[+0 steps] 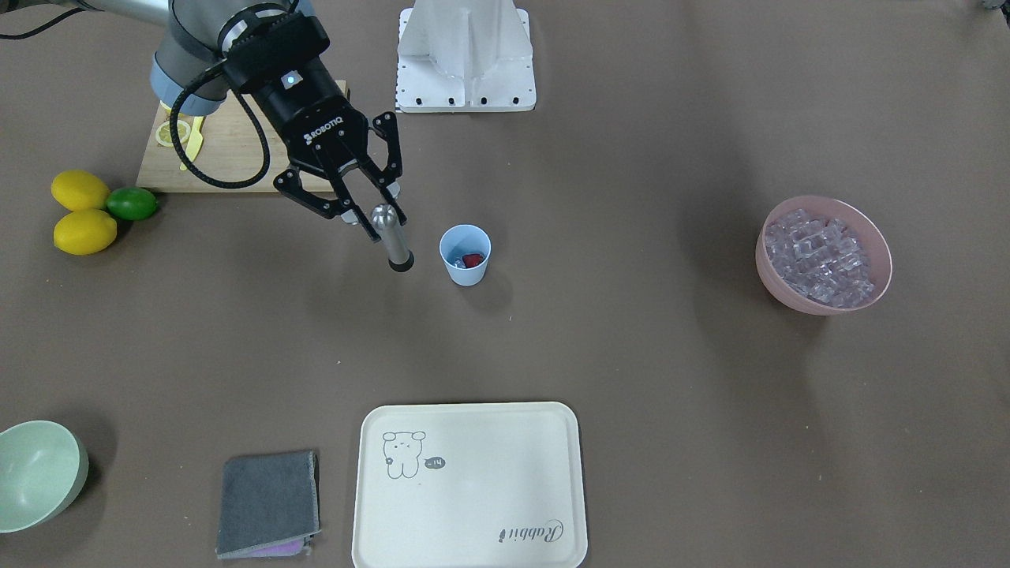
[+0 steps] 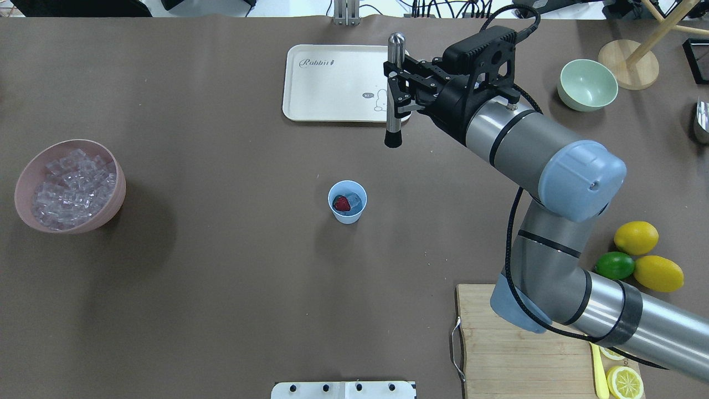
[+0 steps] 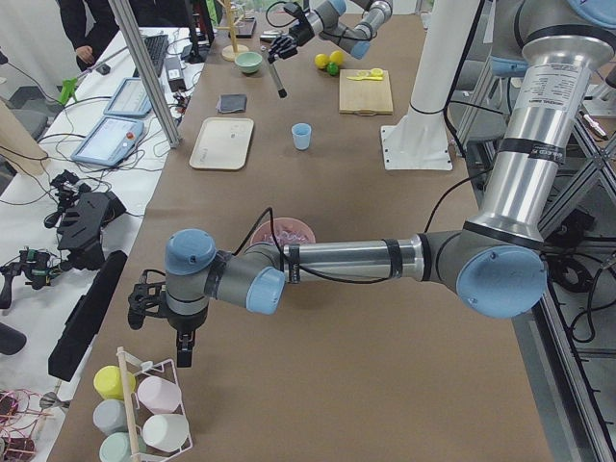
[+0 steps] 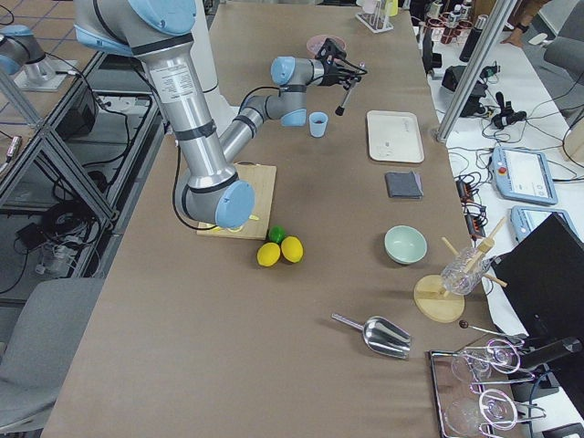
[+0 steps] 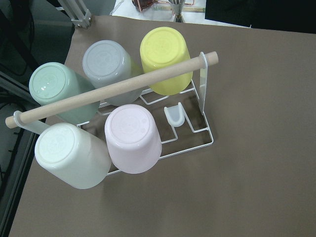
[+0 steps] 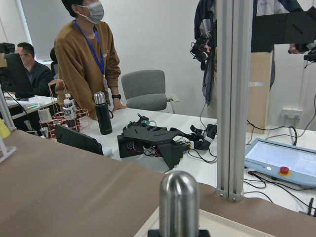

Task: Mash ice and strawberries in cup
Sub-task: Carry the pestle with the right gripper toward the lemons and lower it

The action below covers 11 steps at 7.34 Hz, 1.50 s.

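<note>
The light blue cup (image 2: 347,202) stands upright on the brown table with nothing touching it. Inside it lie a red strawberry (image 2: 341,204) and, just beside the berry, a clear ice cube (image 2: 355,199).

The right gripper (image 2: 396,88) hangs in the air beyond the cup, on the operators' side and towards the robot's right, not over the cup's mouth. Its fingers are closed on a steel muddler (image 1: 392,241), clamping the shaft below the rounded metal top. The black tip is the lower end, and the rod leans somewhat. The tip is clear of the cup and of the table.

Well to the robot's left of the cup sits a pink bowl (image 1: 877,244) heaped with more ice (image 1: 821,256). Past the cup on the operators' side lies a cream tray (image 1: 473,505), with a folded grey cloth (image 1: 268,505) and a pale green bowl (image 1: 39,473) further to the robot's right. On the cup's robot side and to its right are a wooden cutting board (image 2: 509,354), two lemons (image 2: 648,257) and a lime (image 2: 615,265).

The left gripper (image 3: 183,348) is far from the cup, past the pink bowl, pointing down over a wire rack (image 5: 197,133) of upturned tumblers. Whether its fingers are apart or together cannot be told.
</note>
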Each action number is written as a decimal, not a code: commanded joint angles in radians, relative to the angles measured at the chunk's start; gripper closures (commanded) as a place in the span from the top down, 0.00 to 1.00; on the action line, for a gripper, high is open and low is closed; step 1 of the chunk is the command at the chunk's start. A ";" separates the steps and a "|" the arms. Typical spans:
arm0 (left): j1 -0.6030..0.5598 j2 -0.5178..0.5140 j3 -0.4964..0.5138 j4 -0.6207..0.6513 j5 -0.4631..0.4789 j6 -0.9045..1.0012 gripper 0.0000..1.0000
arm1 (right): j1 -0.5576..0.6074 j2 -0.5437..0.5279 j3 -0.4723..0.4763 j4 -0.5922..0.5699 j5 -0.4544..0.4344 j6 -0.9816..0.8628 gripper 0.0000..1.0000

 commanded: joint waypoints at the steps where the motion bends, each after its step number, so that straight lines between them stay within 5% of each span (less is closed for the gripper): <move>1: 0.005 -0.012 0.007 0.000 0.003 0.002 0.98 | 0.061 -0.015 -0.003 -0.140 0.132 0.103 0.00; 5: 0.005 -0.022 0.010 -0.003 0.003 0.002 0.98 | 0.262 -0.020 -0.011 -0.433 0.527 0.112 0.00; 8: 0.005 -0.022 0.006 -0.019 0.004 0.002 0.98 | 0.314 -0.038 -0.144 -0.484 0.707 0.112 0.00; 11: 0.005 -0.031 0.004 -0.046 0.006 0.002 0.98 | 0.432 -0.028 -0.184 -0.800 0.965 0.111 0.00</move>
